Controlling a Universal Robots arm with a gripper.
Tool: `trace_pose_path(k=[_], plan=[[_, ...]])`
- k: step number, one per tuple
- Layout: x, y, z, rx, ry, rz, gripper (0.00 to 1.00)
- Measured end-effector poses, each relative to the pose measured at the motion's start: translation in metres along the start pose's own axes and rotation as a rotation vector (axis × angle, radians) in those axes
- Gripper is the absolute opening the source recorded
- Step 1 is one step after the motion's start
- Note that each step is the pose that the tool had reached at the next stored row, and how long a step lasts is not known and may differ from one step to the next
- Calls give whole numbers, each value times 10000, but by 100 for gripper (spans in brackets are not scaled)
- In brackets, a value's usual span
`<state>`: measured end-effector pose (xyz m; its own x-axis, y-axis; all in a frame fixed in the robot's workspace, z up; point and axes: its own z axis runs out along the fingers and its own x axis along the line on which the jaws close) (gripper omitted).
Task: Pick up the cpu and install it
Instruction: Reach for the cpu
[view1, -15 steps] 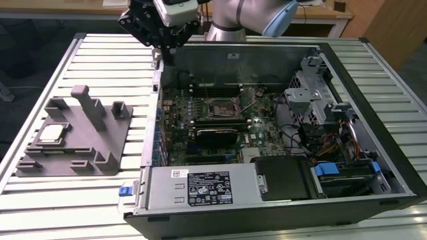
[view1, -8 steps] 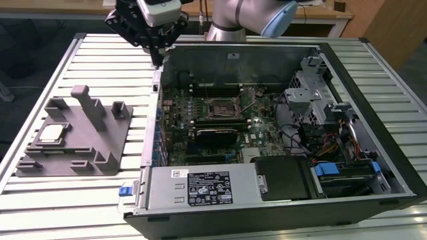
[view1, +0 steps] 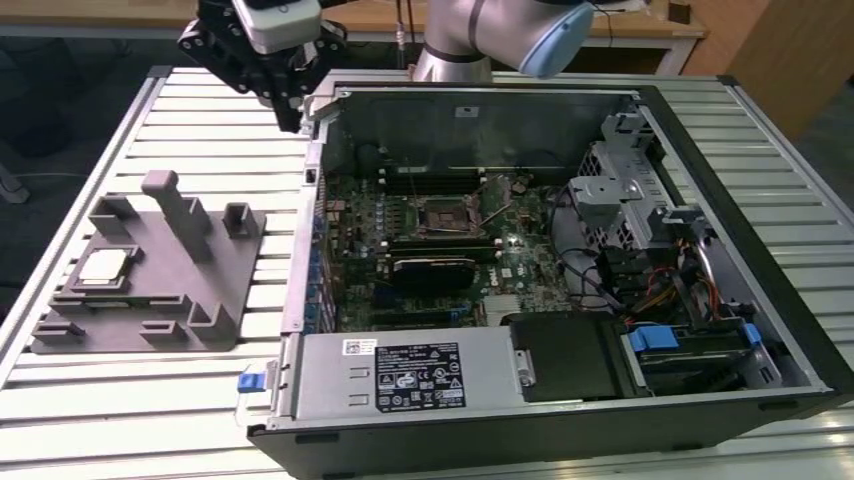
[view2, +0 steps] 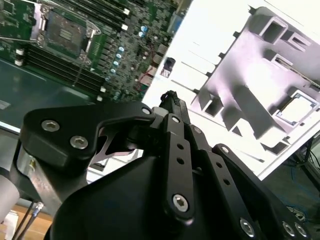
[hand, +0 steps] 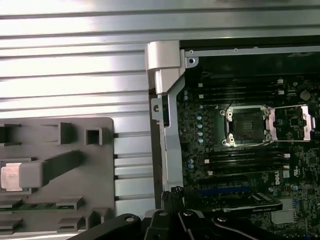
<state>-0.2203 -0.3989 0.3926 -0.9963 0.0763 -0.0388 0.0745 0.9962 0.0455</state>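
**Gripper (view1: 288, 118) aloft, closed on nothing**

Hangs high toward the exterior view's left, carried by a grey arm (view1: 461, 35) with a pale blue joint cap (view1: 554, 40) that bends in from the top edge. Points black fingers (view1: 284, 98) downward at a slight tilt. Tapers from a broad linkage body, studded with silver bolts, to a narrow end. Presses both fingertips (view2: 170, 96) together in the second wrist view, with nothing clamped between them.

Bright light; the table (view2: 200, 45) glares white in the second wrist view.
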Motion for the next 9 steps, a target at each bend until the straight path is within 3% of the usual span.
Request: trace_pose_path(k=[9], plan=[[283,-22,-3,-1,-19,-1,11]])
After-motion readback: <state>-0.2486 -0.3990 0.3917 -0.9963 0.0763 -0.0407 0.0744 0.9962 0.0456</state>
